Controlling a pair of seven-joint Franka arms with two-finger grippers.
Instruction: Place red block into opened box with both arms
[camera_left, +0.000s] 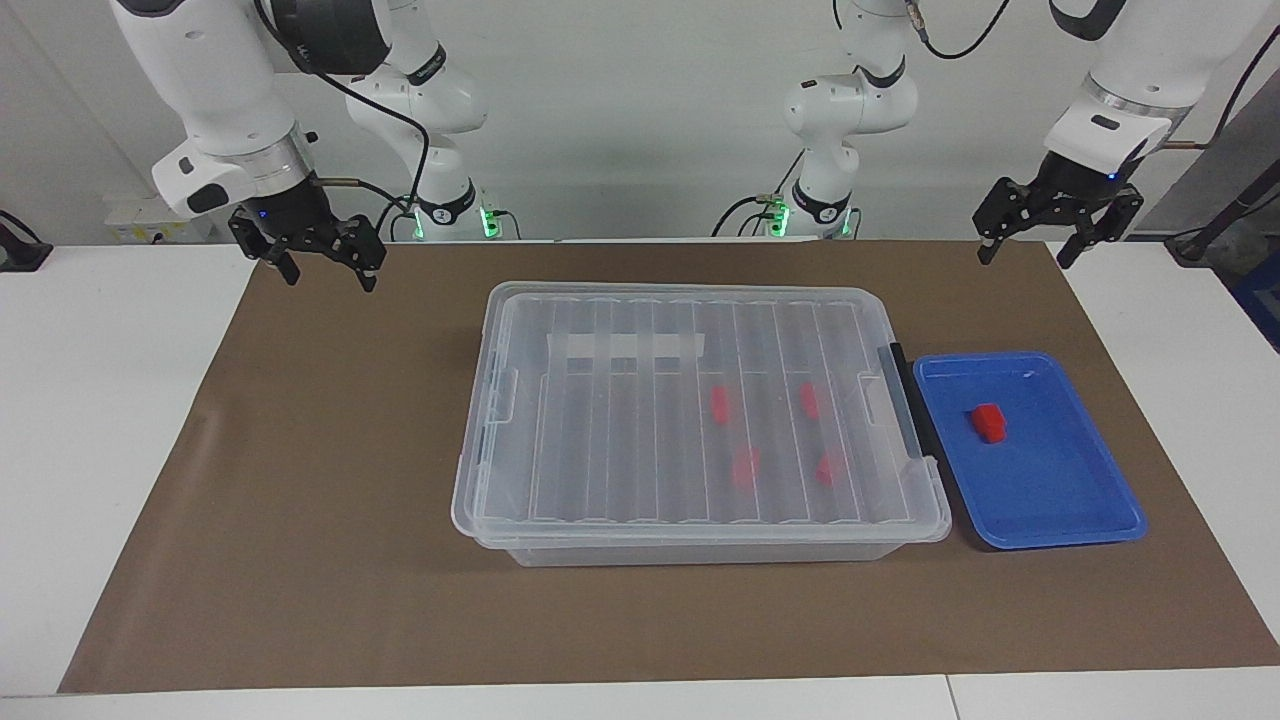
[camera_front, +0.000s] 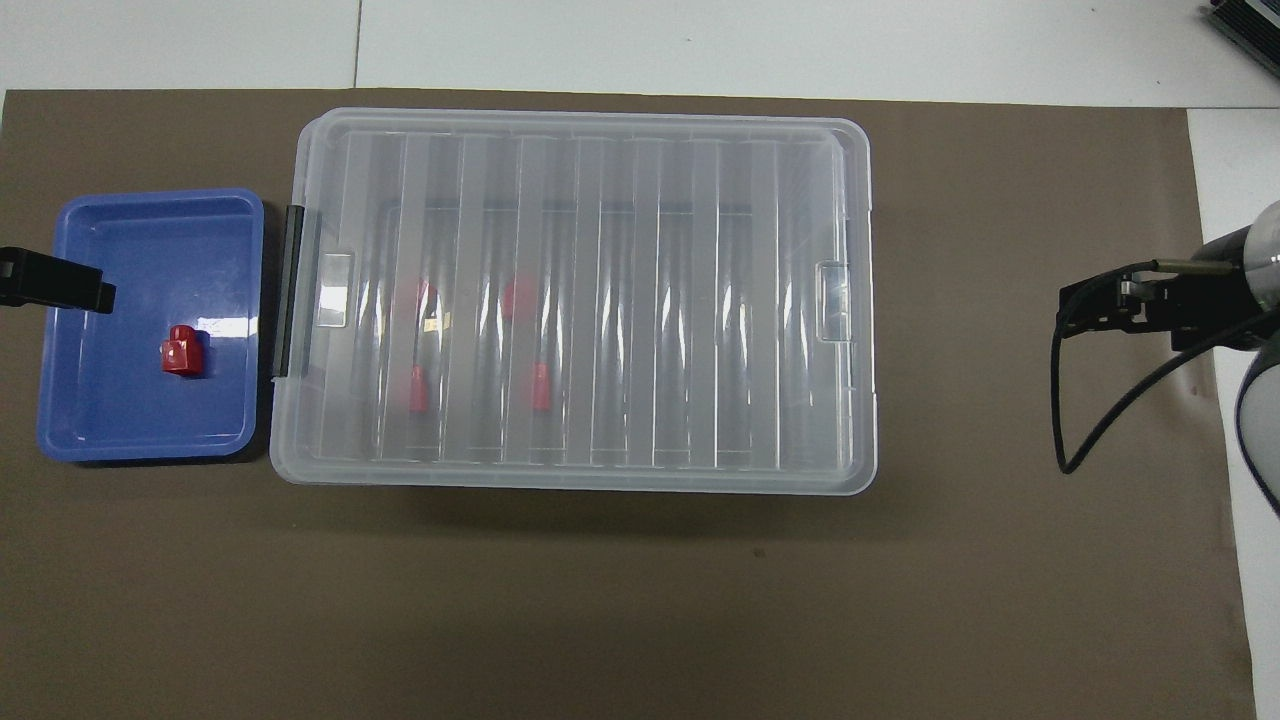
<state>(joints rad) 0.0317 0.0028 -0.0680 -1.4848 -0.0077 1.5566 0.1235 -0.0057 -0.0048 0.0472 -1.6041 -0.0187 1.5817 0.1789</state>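
The red block (camera_left: 989, 422) was seen lying in the blue tray (camera_left: 1060, 500) at the right of the facing view, just beside the latched end of the box (camera_left: 700, 420). The ribbed lid (camera_left: 620, 330) was shut, with four more red blocks (camera_left: 720, 404) visible beneath it. The left gripper (camera_left: 1058, 235), upper right, and the right gripper (camera_left: 312, 258), upper left, were held above the brown mat (camera_left: 300, 500), fingers spread apart, nothing gripped.

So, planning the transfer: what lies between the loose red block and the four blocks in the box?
In both views, the blue tray's wall, then the box's latched end and closed lid.
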